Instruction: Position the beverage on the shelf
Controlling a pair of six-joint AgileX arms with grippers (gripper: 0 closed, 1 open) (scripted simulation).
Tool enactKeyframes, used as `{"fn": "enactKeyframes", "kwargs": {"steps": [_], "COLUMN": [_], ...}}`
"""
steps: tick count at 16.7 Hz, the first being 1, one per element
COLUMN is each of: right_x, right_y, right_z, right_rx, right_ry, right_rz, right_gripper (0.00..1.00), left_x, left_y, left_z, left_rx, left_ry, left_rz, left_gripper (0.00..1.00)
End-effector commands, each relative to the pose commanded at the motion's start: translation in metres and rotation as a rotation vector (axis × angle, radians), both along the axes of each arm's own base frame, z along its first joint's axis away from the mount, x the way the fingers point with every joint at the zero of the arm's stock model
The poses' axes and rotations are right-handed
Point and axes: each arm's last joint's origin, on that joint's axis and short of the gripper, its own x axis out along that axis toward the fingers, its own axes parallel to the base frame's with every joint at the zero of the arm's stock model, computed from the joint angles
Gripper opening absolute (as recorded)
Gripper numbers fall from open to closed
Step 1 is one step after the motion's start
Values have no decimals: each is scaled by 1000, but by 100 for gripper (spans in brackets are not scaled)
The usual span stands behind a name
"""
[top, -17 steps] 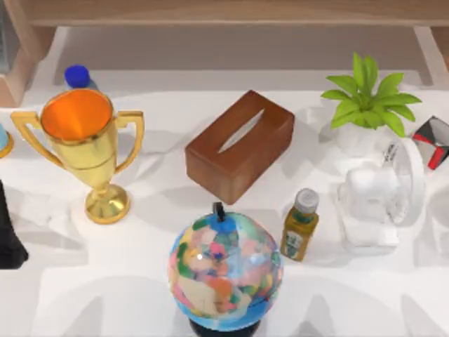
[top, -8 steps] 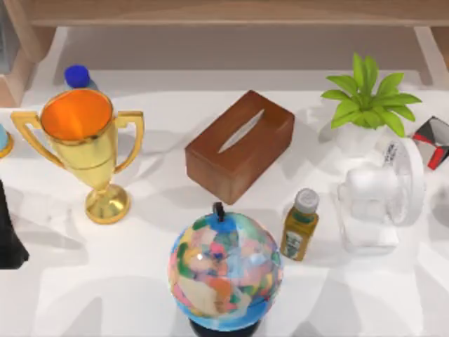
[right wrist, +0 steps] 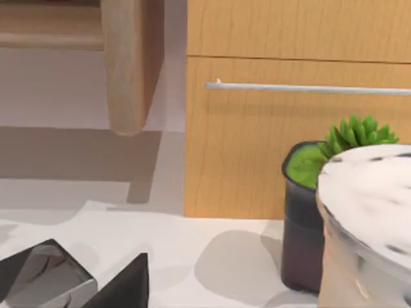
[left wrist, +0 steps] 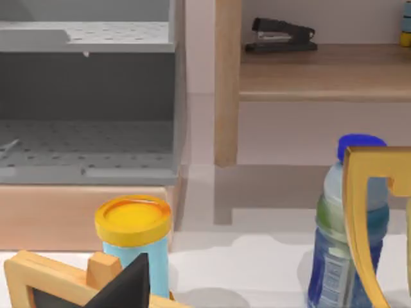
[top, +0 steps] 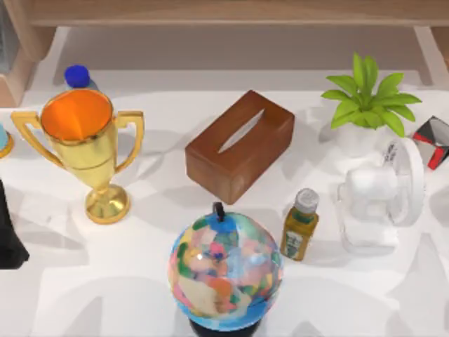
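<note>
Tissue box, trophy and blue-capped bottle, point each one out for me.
tissue box (top: 240,144), top view, on its brown top face.
trophy (top: 78,126), top view, on its gold bowl.
blue-capped bottle (left wrist: 345,237), left wrist view, on its body.

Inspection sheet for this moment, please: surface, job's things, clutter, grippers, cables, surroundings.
Surface: white table, crowded.
Job's things: blue-capped bottle upright behind the trophy; small amber bottle beside the globe; shelf along the far edge.
Clutter: tissue box, potted plant, white fan, yellow-lidded can.
Grippers: left arm, dark shape at the table's left edge; neither gripper touches a bottle.
Cables: nothing seen.
Surroundings: stapler on the shelf; wooden drawer front.
</note>
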Motion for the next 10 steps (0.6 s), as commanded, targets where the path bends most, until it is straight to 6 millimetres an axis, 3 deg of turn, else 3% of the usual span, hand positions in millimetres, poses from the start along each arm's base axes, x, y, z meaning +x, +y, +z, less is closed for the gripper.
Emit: {"fn": "enactKeyframes", "kwargs": {"steps": [5,10], "right_x": [-5,-13], "right_y": [-37,-49], "right_z": [-38,-56], "right_rx": [19,29], "right_ry": [21,26], "right_rz": [-2,-3], "right_gripper": [100,100], "left_x": [0,0], "left_y": [0,0], "left_z": [0,0], "left_rx": [0,0], "left_ry": [0,0], "left_rz": [0,0], "left_gripper": [100,100]}}
